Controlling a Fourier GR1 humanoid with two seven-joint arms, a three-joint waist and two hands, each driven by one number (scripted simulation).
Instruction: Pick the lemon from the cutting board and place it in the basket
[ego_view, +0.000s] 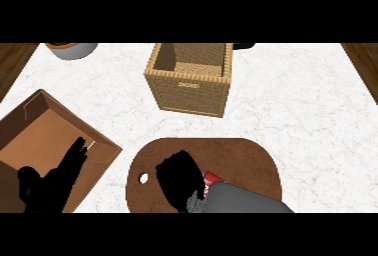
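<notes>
Marble counter (295, 125) under inspection.
Right hand (177, 175) is covering part of the cutting board (244, 160), grip unreadable; left hand (55, 182) is resting, fingers (74, 155) straight, together.

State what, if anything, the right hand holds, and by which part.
Cannot be told: the right hand is over the cutting board and hides whatever is beneath it.

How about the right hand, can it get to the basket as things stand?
Probably yes. The right hand is over the board, nothing stands between it and the basket, and the basket's top is open.
</notes>
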